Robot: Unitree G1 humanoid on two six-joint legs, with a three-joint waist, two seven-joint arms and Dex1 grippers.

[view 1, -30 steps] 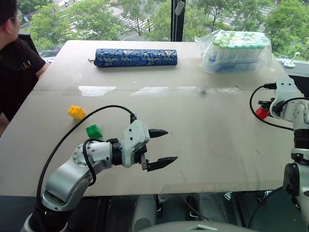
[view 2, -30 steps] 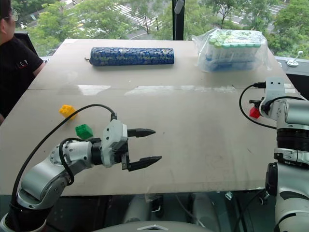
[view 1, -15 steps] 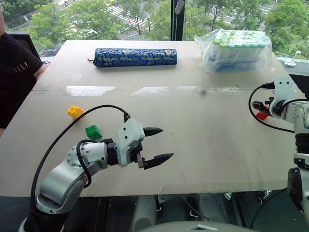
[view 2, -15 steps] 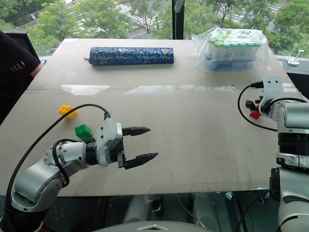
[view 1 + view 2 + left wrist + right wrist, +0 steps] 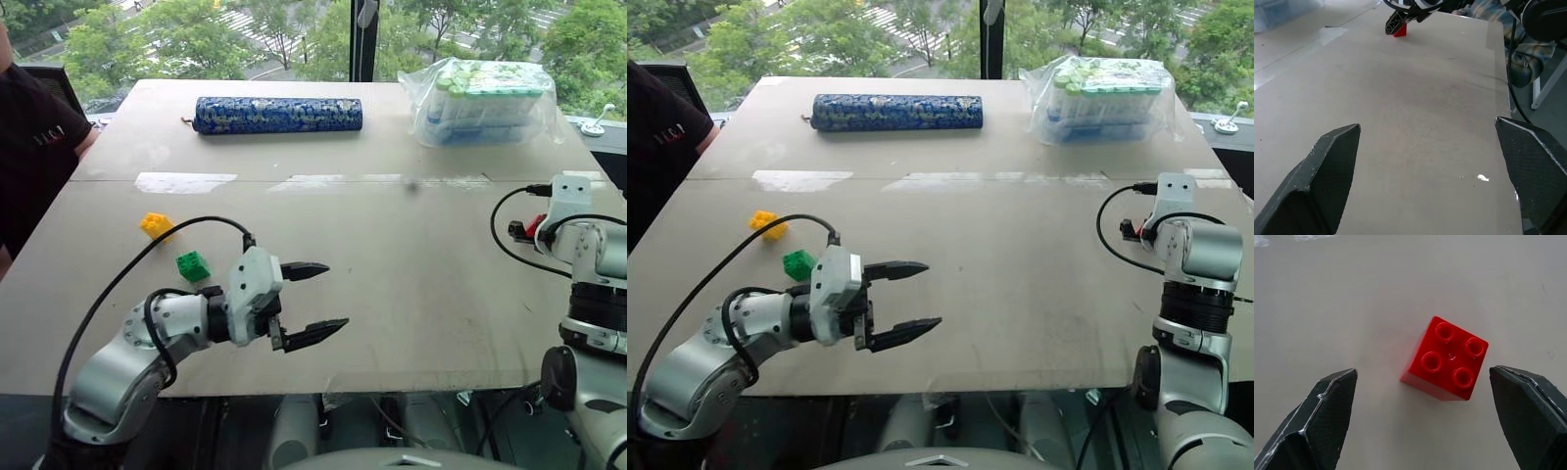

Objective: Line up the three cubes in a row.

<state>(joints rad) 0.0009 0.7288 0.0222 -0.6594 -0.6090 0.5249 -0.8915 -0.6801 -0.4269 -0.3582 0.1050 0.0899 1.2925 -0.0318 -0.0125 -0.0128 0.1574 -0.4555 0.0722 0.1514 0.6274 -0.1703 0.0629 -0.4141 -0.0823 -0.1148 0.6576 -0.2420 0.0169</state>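
Three cubes, both our grippers wide open.
Red cube (image 5: 1445, 358) sits between our right gripper (image 5: 1422, 416) fingers, untouched; yellow cube (image 5: 155, 225) and green cube (image 5: 192, 265) lie far left, beside our left gripper (image 5: 312, 302); blue roll (image 5: 278, 115) and bagged pack (image 5: 488, 101) behind.

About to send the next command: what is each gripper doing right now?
Left gripper: open, empty.
Right gripper: open, red cube on the table between its fingers.

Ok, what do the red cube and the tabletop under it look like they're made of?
The red cube looks like glossy moulded plastic: small highlights on its four round studs, crisp edges. The tabletop looks like matte beige board, possibly laminate or painted wood; faint scuffs, with a soft window glare farther back.
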